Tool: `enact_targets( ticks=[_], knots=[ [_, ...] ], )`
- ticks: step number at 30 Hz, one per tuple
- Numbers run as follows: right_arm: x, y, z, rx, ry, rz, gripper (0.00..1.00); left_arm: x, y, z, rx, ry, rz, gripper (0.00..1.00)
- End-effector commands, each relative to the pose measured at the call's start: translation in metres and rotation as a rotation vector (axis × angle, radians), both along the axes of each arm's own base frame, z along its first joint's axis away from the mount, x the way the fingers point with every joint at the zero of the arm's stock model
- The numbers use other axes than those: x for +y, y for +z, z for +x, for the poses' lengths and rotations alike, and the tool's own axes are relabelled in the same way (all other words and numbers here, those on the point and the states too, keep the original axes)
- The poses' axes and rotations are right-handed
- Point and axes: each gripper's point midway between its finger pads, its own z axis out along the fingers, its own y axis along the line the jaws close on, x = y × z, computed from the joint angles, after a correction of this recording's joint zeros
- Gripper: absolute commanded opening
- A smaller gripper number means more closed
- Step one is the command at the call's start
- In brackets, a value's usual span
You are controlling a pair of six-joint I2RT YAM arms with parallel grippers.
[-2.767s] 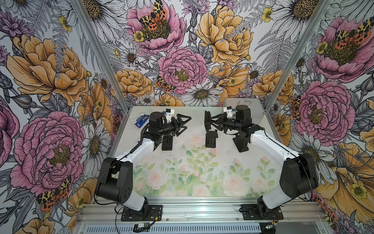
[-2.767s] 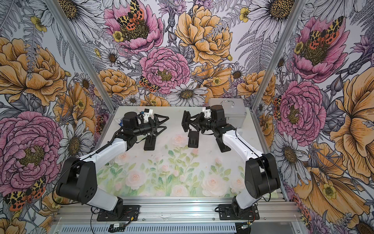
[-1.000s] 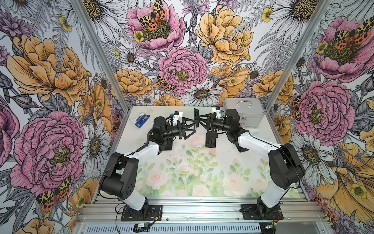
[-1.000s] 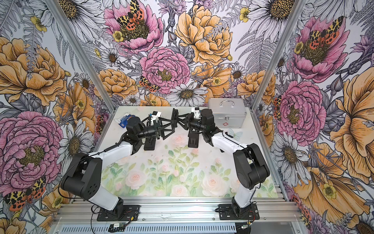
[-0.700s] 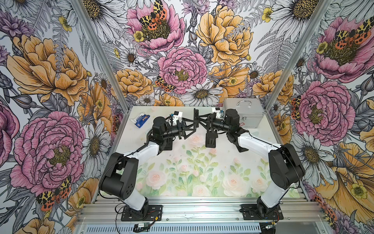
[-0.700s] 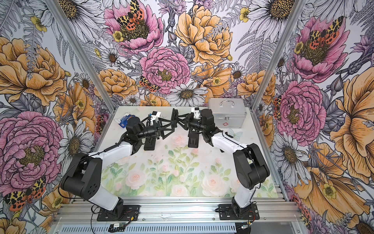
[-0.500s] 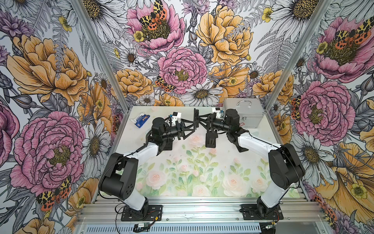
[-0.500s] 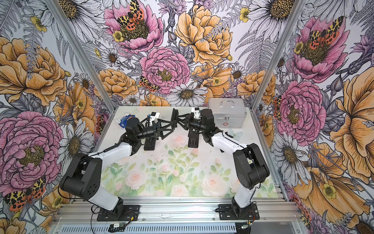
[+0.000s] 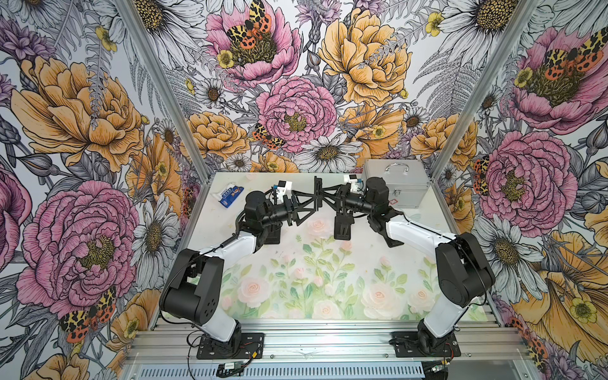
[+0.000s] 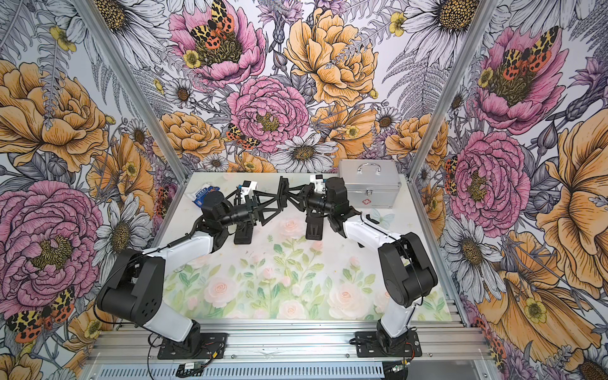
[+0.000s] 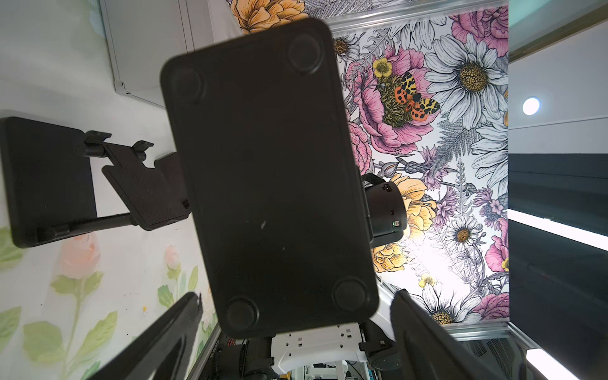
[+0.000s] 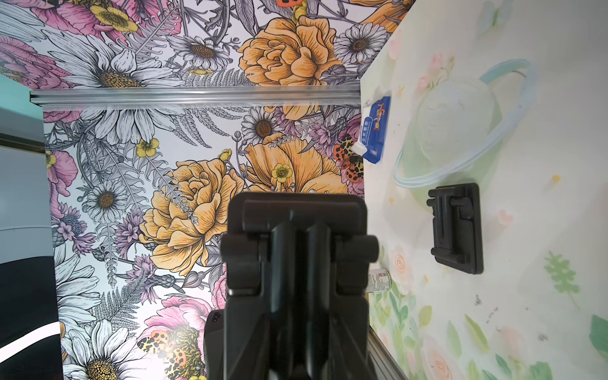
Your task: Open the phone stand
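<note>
A black phone stand point(image 9: 317, 194), still folded, hangs in the air over the back middle of the table, its base plate edge-on in both top views point(image 10: 280, 192). My right gripper point(image 9: 324, 197) is shut on its hinged side point(image 12: 296, 207), from the right. My left gripper point(image 9: 311, 201) faces it from the left and is open. In the left wrist view the underside of the base plate point(image 11: 269, 171) with its round feet fills the space between the spread fingers point(image 11: 184, 316), with a small gap on each side.
Two more black stands are on the table: one unfolded point(image 9: 342, 227) below the right gripper, one folded point(image 12: 457, 227) under the left forearm point(image 9: 273, 234). A silver case point(image 9: 398, 187) stands at the back right. A blue packet point(image 9: 230, 195) lies at the back left.
Since the earliest frames both arms have swung inward and met at the back middle, the right one carrying the stand. Over the last second nothing has visibly moved.
</note>
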Motion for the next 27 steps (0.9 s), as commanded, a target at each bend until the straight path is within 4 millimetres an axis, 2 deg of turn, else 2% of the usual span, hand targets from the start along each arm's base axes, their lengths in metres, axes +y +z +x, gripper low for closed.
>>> enact_targets(
  ticks=[1, 9, 14, 17, 20, 24, 27],
  knots=[
    [0.007, 0.015, -0.001, -0.048, 0.024, 0.032, 0.0, 0.006, 0.012, 0.008, -0.037, 0.032, -0.021, 0.91],
    [0.014, 0.012, -0.002, -0.041, 0.034, 0.03, 0.0, 0.006, 0.014, 0.012, -0.038, 0.024, -0.029, 0.9],
    [0.017, 0.008, -0.002, -0.033, 0.037, 0.026, 0.0, 0.008, 0.015, 0.012, -0.043, 0.027, -0.031, 0.81],
    [0.02, 0.008, -0.003, -0.031, 0.044, 0.028, 0.0, 0.01, 0.016, 0.013, -0.042, 0.031, -0.033, 0.8],
    [0.024, 0.007, -0.004, -0.027, 0.051, 0.028, 0.0, 0.011, 0.016, 0.013, -0.043, 0.03, -0.035, 0.82],
    [0.025, 0.006, -0.003, -0.025, 0.052, 0.027, 0.0, 0.012, 0.018, 0.013, -0.045, 0.028, -0.038, 0.92],
    [0.027, 0.006, -0.003, -0.027, 0.052, 0.027, 0.0, 0.012, 0.019, 0.013, -0.047, 0.028, -0.04, 0.91]
  ],
)
